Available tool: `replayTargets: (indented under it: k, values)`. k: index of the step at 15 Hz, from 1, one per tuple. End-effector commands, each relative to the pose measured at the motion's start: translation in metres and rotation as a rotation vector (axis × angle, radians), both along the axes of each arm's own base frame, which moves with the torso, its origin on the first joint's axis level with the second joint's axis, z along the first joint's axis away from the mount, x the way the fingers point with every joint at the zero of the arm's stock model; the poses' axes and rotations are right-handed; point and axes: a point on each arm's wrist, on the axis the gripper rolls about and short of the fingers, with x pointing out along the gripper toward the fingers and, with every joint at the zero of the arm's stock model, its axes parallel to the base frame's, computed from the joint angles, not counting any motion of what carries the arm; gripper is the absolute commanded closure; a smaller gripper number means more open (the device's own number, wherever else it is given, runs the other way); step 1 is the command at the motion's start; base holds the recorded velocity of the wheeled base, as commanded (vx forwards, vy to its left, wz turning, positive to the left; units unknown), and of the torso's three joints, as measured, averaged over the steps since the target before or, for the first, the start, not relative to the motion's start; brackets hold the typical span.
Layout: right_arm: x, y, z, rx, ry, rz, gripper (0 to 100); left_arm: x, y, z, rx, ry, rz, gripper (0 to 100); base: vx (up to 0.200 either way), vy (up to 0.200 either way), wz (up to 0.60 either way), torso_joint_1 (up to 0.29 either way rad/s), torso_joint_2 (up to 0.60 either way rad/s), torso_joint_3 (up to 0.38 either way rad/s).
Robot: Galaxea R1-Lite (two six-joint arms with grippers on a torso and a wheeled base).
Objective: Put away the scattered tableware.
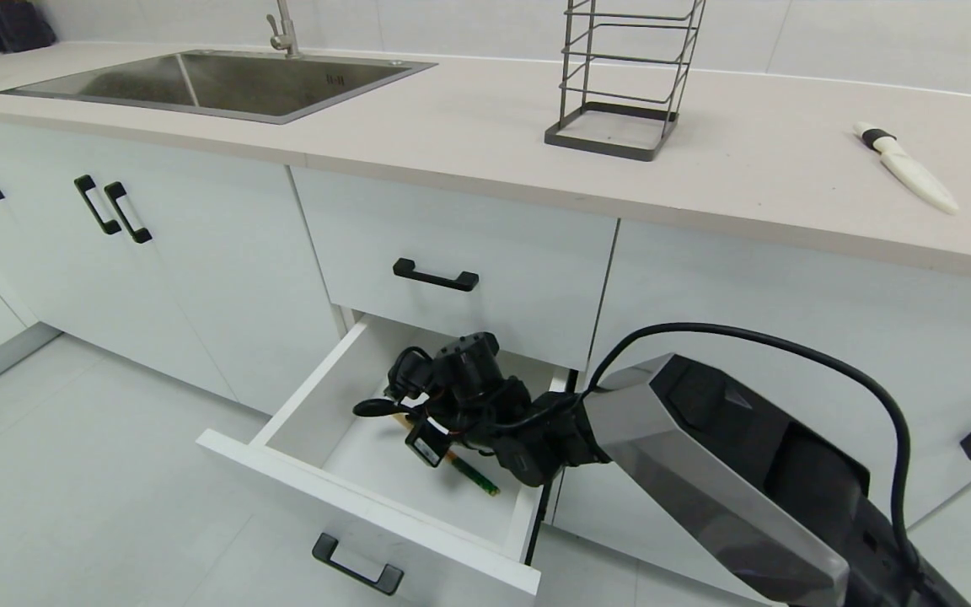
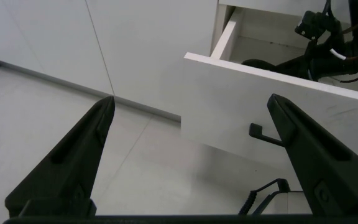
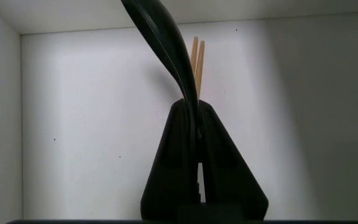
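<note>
The lower drawer (image 1: 308, 384) stands pulled out below the counter. Inside it, my right gripper (image 1: 408, 411) is shut on the handle of a black spoon (image 1: 372, 408), whose bowl sticks out toward the drawer's left wall. The right wrist view shows the spoon (image 3: 160, 43) pinched in the right gripper (image 3: 194, 130) above the drawer's white floor. Wooden chopsticks (image 1: 473, 476) with green ends lie on that floor, and their tips (image 3: 197, 56) show behind the spoon. A white knife (image 1: 907, 166) with a black band lies on the counter at the right. My left gripper (image 2: 190, 99) hangs open and empty above the floor, facing the drawer front (image 2: 260, 93).
A wire rack (image 1: 620, 84) stands on the counter's middle, and a steel sink (image 1: 216, 80) is set in at the left. The upper drawer (image 1: 452, 244) and the cabinet doors are closed. The open drawer's front panel with its black handle (image 1: 357, 565) juts into the floor space.
</note>
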Motion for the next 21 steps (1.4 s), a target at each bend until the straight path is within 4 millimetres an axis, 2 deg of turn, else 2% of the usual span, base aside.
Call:
replayTargets:
  k: [1, 2, 3, 6, 10, 12, 15, 17, 18, 19, 21]
  values:
    - [-0.001, 0.001, -0.004, -0.005, 0.005, 0.001, 100, 0.000, 0.000, 0.000, 0.000, 0.001, 0.001, 0, 0.000, 0.000, 0.00, 0.000, 0.00, 0.000]
    - [-0.001, 0.000, -0.004, -0.011, 0.003, -0.007, 100, 0.000, 0.000, 0.000, 0.000, 0.001, 0.000, 0, 0.000, 0.000, 0.00, 0.000, 0.00, 0.000]
    - [0.000, 0.000, -0.004, -0.021, -0.010, -0.038, 0, 0.000, 0.000, 0.000, 0.000, 0.001, 0.000, 0, 0.000, 0.000, 0.00, 0.000, 0.00, 0.000]
    - [-0.002, 0.000, -0.003, -0.023, -0.010, -0.052, 0, 0.000, 0.000, 0.000, 0.000, 0.001, 0.001, 0, 0.000, 0.000, 0.00, 0.000, 0.00, 0.000]
    - [-0.001, -0.005, 0.022, 0.015, -0.029, -0.049, 0, 0.000, 0.000, 0.000, 0.000, 0.001, 0.001, 0, 0.000, 0.000, 0.00, 0.000, 0.00, 0.000]
    - [-0.004, -0.009, 0.024, 0.022, -0.012, -0.019, 0, 0.000, 0.000, 0.000, 0.000, 0.001, 0.000, 0, 0.000, 0.000, 0.00, 0.000, 0.00, 0.000]
    - [-0.013, -0.017, 0.016, 0.076, -0.044, 0.004, 0, 0.000, 0.000, 0.000, 0.000, 0.001, 0.000, 0, 0.000, 0.000, 0.00, 0.000, 0.00, 0.000]
    - [-0.018, -0.022, 0.031, 0.118, -0.078, 0.009, 0, 0.000, 0.000, 0.000, 0.000, 0.001, 0.001, 0, 0.000, 0.000, 0.00, 0.000, 0.00, 0.000]
    - [-0.018, -0.023, 0.032, 0.120, -0.078, 0.010, 0, 0.000, 0.000, 0.000, 0.000, 0.001, 0.000, 0, 0.000, 0.000, 0.00, 0.000, 0.00, 0.000]
    - [-0.025, -0.026, 0.052, 0.185, -0.108, 0.040, 0, 0.000, 0.000, 0.000, 0.000, 0.001, 0.001, 0, 0.000, 0.000, 0.00, 0.000, 0.00, 0.000]
    - [-0.030, -0.027, 0.071, 0.269, -0.163, 0.055, 0, 0.000, 0.000, 0.000, 0.000, 0.001, 0.000, 0, 0.000, 0.000, 0.00, 0.000, 0.00, 0.000]
